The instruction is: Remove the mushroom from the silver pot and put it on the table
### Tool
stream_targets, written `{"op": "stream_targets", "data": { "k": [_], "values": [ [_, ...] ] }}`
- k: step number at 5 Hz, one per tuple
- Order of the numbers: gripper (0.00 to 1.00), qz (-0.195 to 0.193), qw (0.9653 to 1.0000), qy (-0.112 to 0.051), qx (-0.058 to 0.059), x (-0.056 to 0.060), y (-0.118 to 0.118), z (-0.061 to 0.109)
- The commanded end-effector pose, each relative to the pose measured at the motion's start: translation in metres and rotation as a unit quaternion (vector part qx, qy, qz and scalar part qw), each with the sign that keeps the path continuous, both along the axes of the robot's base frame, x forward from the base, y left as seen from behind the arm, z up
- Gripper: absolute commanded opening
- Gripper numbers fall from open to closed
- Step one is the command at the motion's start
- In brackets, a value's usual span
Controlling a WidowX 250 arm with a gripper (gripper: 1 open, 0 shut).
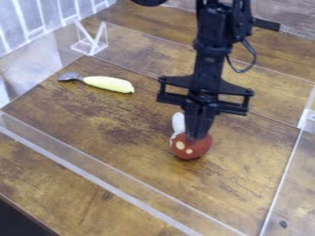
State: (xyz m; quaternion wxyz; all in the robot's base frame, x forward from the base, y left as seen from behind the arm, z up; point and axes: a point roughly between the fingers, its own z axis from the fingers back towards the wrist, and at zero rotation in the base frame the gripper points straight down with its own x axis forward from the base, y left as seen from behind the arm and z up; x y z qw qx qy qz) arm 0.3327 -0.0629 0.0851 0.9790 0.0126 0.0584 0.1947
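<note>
The mushroom (191, 147) has a red-brown spotted cap and a white stem, and it is tipped with the stem pointing up and to the left. It rests on the wooden table (110, 129), with its cap on the boards. My gripper (197, 135) points straight down. Its dark fingers are shut together at the top of the mushroom and do not hold it. The silver pot is out of view.
A yellow banana-like piece (109, 85) lies to the left on the boards. Clear acrylic strips (74, 152) run across the front and right, and a clear acrylic stand (88, 39) is at the back left.
</note>
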Motion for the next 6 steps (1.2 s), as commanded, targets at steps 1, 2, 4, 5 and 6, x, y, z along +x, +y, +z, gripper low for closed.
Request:
{"op": "stream_targets", "data": {
  "k": [1, 2, 4, 5, 6],
  "values": [
    [0.00, -0.009, 0.9979, -0.064, -0.006, 0.009, 0.018, 0.043],
    [0.00, -0.025, 0.9972, -0.070, -0.009, 0.012, 0.030, 0.052],
    [0.00, -0.068, 0.9950, -0.071, -0.013, 0.008, 0.043, 0.045],
    [0.00, -0.074, 0.9947, -0.071, -0.014, 0.016, 0.045, 0.039],
    [0.00, -0.076, 0.9946, -0.068, -0.013, 0.022, 0.048, 0.031]
  ]
}}
